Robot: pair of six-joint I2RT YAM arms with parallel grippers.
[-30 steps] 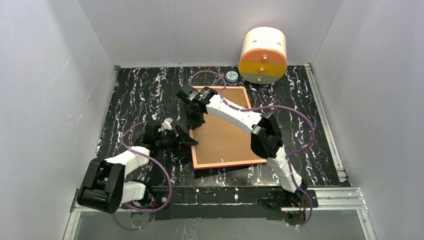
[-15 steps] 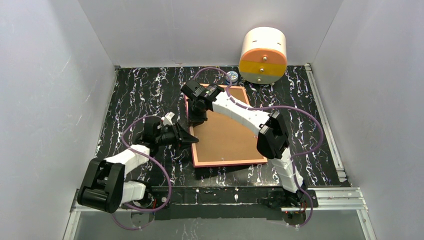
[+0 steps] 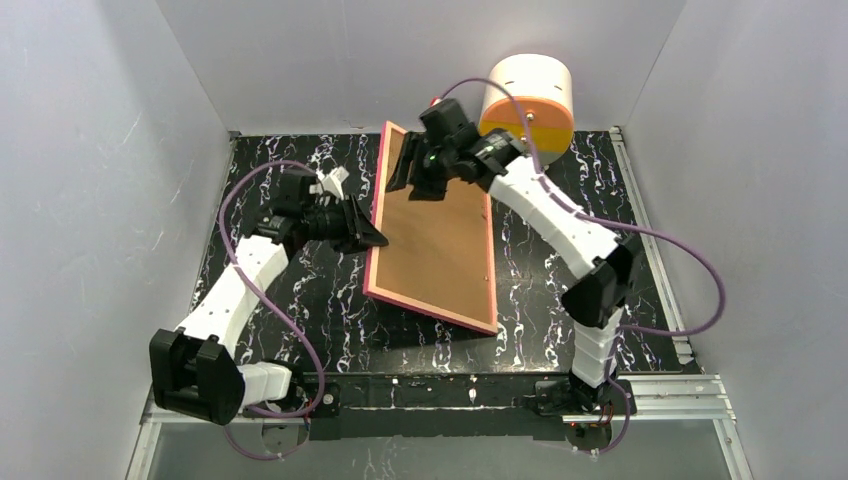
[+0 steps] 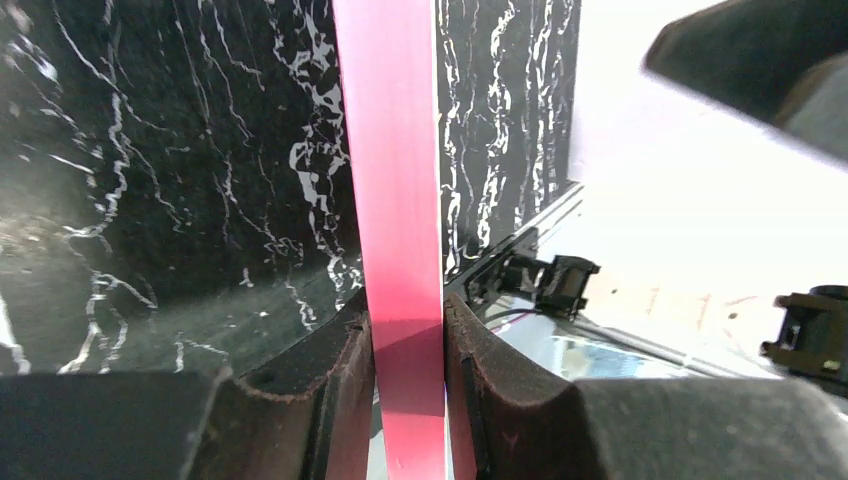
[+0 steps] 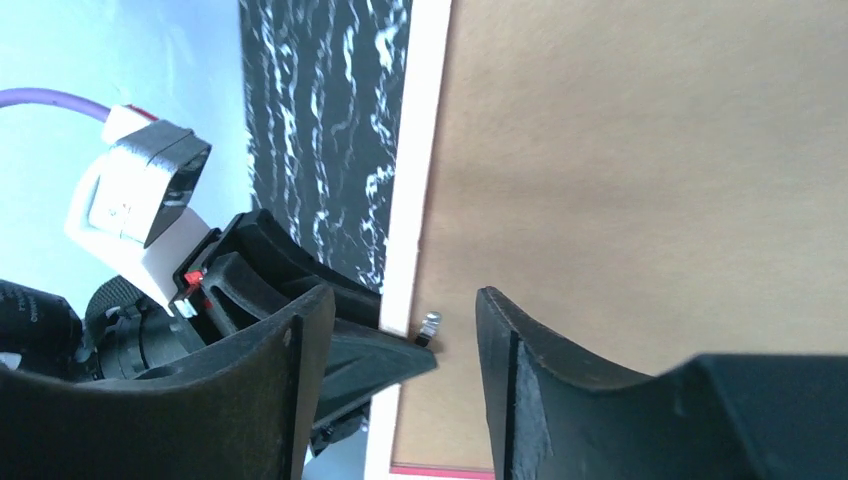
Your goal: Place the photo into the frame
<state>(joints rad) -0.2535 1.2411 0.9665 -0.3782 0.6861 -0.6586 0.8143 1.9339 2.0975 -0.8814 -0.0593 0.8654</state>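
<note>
Toward the middle of the surface point(image 3: 290, 190), the frame point(image 3: 430, 312) is leaning back-side up. Its right long edge is resting down while my left gripper point(image 3: 372, 238) is holding the left long edge in the air, pads point(image 4: 350, 360) pinching the pink rim. My right gripper point(image 3: 408, 180) is hovering at the frame's far left corner with its jaws spread, gripping nothing. The photo is showing in no view, and I cannot tell whether it is lying under the brown backing board point(image 3: 440, 240).

I am judging the frame stiff and light but awkward. It is wide and thin, its pane could crack in a drop or twist, and its smooth rim is likely to slip through a single pinch. Taking it by the rim at two well-separated spots seems safest to me.

Overhead is giving me the whole tilt and both arms. Only my left wrist camera is showing the rim squarely between the pads. Only my right wrist camera is showing a small metal tab point(image 5: 430, 322) at the rim, in the gap between my spread fingers.
</note>
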